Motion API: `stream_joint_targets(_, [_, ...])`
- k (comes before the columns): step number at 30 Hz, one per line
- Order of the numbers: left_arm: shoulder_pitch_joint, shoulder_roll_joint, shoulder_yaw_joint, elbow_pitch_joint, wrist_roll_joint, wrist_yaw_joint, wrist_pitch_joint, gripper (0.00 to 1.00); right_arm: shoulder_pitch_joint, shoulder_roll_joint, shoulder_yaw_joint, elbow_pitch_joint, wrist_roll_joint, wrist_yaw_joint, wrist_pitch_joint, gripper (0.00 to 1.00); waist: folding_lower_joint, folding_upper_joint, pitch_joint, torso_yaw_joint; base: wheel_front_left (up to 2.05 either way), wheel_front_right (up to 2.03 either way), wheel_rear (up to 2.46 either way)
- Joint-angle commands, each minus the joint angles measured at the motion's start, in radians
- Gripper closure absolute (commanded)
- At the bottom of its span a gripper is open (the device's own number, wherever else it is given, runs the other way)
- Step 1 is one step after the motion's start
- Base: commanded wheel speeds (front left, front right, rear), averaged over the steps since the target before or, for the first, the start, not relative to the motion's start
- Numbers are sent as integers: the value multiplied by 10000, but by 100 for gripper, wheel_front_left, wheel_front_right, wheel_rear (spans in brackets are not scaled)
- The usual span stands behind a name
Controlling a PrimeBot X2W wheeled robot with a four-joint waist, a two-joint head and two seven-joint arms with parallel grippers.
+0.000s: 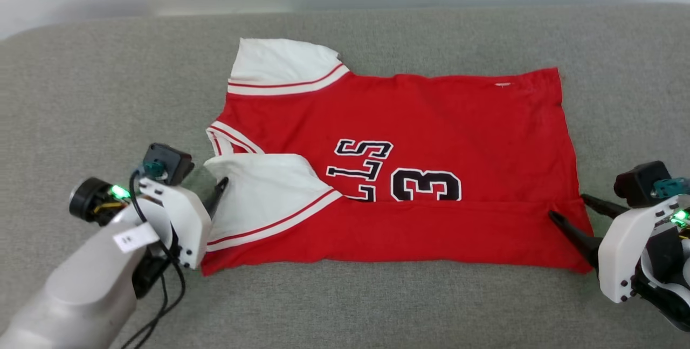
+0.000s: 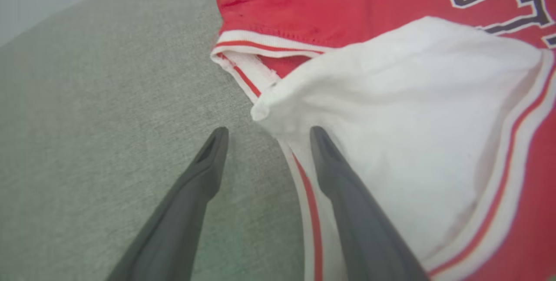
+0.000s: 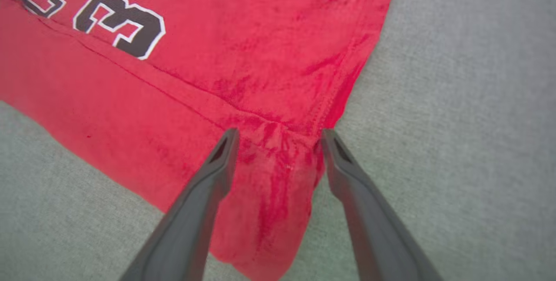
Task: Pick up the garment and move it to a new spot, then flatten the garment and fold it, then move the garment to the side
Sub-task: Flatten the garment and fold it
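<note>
- Head view, item: the garment (image 1: 420,122), a red jersey, lies flat on a grey upholstered surface (image 1: 81,95), collar toward the robot's left and hem toward its right.
- Near long edge: folded up over the chest, so the fold line cuts across the foot of the dark numerals (image 1: 426,184).
- Near white sleeve (image 1: 259,187): turned in onto the red body. The far sleeve (image 1: 280,66) lies spread out flat.
- Left gripper (image 1: 215,195): jaws apart and holding nothing. In the left wrist view (image 2: 268,130) one finger is over bare grey and the other over the sleeve's edge.
- Right gripper (image 1: 568,206): jaws apart, nothing clamped. In the right wrist view (image 3: 281,131) the fingers straddle the rumpled hem corner at the fold.
- Open room: bare grey on every side of the jersey, widest past the collar, narrowest beyond the far edge.
</note>
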Motion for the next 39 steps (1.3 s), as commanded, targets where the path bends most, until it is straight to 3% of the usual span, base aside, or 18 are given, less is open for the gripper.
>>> stream_joint_targets(1, [-343,175,18,-153,29,-54,222,0,143,-126,-14,-133,70,-4,-61,0,-1,0,-357,170,0,0,0])
stream_joint_targets(4, [-715,478,65,-617,49,-45,697,0,248,-274,-80,-404,39,-4,-81,0,-1,0,-630,264,0,0,0])
stream_joint_targets(5, [-978,802,107,-1202,-193,-115,1584,0,395,-342,-149,-600,79,-4,29,0,-1,0,-832,317,0,0,0])
stream_joint_targets(9, [-1315,1197,56,-1950,-832,-314,3410,0,504,-340,-304,-796,10,-4,186,0,-1,0,-944,362,0,0,0])
stream_joint_targets(20, [-1396,1422,-372,-2787,-2652,-337,7629,0,624,-193,-347,-1240,-21,-4,916,0,-1,0,-892,198,0,0,0])
stream_joint_targets(28, [-952,1291,-1150,-2513,-2486,-350,8487,0,289,34,-248,-1317,-92,-4,1234,0,-1,0,-538,-178,0,0,0])
stream_joint_targets(37, [-180,877,-1777,-1474,-2427,-538,8316,0,-74,233,69,-1134,-6,-4,1172,0,-1,0,-304,-429,0,0,0])
stream_joint_targets(38, [-147,839,-1798,-1435,-2436,-561,8209,53,-143,202,89,-1103,25,-4,1153,0,-1,0,-331,-431,0,0,0])
stream_joint_targets(39, [-125,799,-1792,-1391,-2467,-605,8108,100,-205,144,113,-1083,48,-4,1130,0,-1,0,-382,-422,0,0,0])
